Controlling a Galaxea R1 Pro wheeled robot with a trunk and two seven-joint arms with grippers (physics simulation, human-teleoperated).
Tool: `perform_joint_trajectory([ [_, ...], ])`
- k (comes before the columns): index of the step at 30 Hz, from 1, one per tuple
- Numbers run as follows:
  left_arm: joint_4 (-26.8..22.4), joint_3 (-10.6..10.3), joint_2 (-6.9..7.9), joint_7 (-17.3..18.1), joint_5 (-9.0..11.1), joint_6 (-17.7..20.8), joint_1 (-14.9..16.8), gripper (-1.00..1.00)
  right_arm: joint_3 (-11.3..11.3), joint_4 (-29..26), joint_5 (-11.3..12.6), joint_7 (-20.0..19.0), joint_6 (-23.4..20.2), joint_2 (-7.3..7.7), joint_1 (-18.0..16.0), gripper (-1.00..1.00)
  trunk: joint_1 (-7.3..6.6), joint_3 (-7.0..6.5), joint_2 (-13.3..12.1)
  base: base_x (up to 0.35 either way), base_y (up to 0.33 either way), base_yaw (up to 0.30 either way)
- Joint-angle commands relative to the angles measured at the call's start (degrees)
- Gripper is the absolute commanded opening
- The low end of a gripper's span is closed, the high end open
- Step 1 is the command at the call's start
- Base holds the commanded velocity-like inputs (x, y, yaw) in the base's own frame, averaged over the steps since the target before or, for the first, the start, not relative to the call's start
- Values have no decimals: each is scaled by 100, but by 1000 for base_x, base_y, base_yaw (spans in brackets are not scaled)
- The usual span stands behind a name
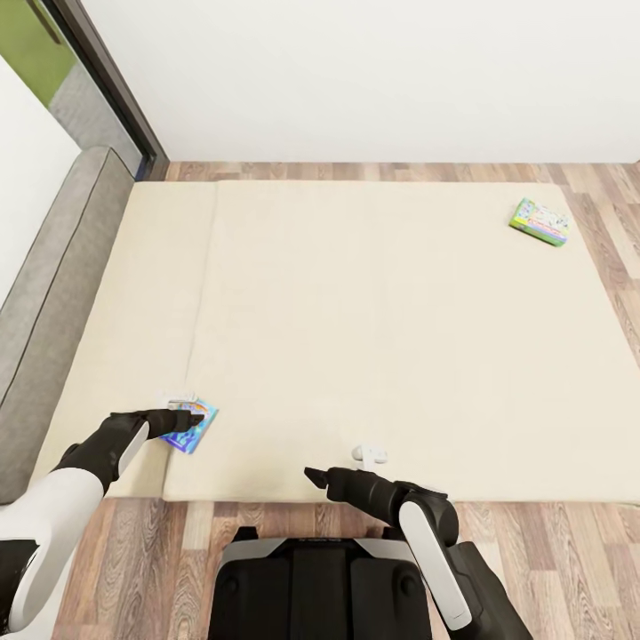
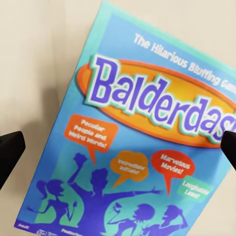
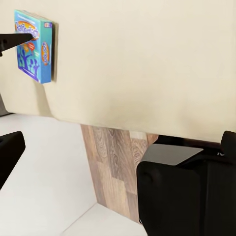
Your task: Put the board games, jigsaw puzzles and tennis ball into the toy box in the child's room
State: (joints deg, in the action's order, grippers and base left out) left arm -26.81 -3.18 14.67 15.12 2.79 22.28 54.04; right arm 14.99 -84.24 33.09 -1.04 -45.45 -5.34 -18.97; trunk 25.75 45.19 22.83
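A blue board game (image 1: 192, 428) with a "Balderdash" lid (image 2: 142, 137) lies flat on the beige bed (image 1: 373, 320), near its front left edge. My left gripper (image 1: 187, 415) hovers right over it, open, with its dark fingers (image 2: 10, 152) spread to either side of the lid (image 2: 120, 147). A second board game (image 1: 539, 221), pastel with a green edge, rests at the bed's far right corner. My right gripper (image 1: 313, 476) is open over the bed's front edge, holding nothing; its wrist view (image 3: 118, 152) shows the blue box (image 3: 33, 46) from the side.
A grey headboard (image 1: 53, 293) runs along the bed's left side, with a dark-framed window (image 1: 107, 80) behind it. Wood-plank floor (image 1: 578, 551) surrounds the bed. My dark base (image 1: 320, 587) stands against the bed's front edge.
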Motion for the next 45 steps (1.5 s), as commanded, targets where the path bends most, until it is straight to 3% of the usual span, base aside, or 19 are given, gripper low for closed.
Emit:
perform_joint_trajectory([
  [1,-9,-33,8,0,29,31,1,100,-5,-5,-9,-11,-29,-4,-2,100,3,15,9,0,0,0],
  [17,-9,-33,9,0,29,0,1,100,2,-4,-15,-11,-21,-12,-2,100,3,150,9,0,0,0],
  [45,-9,-42,27,0,20,-293,-7,100,5,-16,-16,-15,-10,-19,-2,100,3,163,9,0,0,0],
])
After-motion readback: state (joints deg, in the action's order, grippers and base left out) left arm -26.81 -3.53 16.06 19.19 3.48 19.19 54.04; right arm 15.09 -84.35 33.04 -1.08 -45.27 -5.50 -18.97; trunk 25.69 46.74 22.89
